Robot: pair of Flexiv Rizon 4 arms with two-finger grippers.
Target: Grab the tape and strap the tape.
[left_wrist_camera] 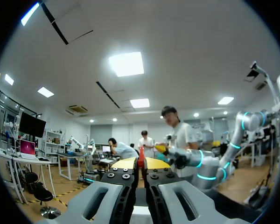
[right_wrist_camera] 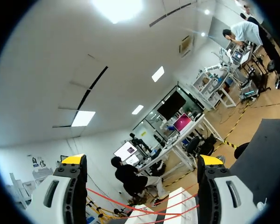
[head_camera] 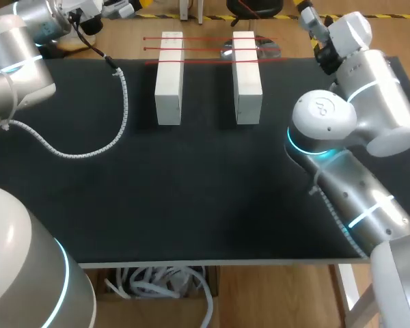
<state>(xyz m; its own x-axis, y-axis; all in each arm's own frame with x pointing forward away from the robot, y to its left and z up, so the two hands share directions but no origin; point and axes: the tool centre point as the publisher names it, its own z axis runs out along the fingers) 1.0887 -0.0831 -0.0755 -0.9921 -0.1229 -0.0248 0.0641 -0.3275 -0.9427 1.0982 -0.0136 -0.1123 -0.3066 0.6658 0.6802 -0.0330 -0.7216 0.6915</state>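
Note:
Several strands of red tape (head_camera: pixel 212 49) run across the far ends of two white blocks (head_camera: pixel 169 78) (head_camera: pixel 247 77); the shiny base of a stool shows behind the right block. My left gripper (left_wrist_camera: pixel 140 163) is held off the far left corner and is shut, with a narrow red strip (left_wrist_camera: pixel 141 156) pinched between its yellow tips. My right gripper (right_wrist_camera: pixel 142 161) is raised at the far right, wide open with nothing between its fingers. Under it, the right wrist view shows the red strands (right_wrist_camera: pixel 144 207) and a white block (right_wrist_camera: pixel 177 201).
A black mat (head_camera: pixel 205 205) covers the table. A white coiled cable (head_camera: pixel 89 147) from my left arm (head_camera: pixel 17 65) loops over the mat's left part. My right arm (head_camera: pixel 355 116) bends over the right edge. A box of cables (head_camera: pixel 160 283) sits below the front edge.

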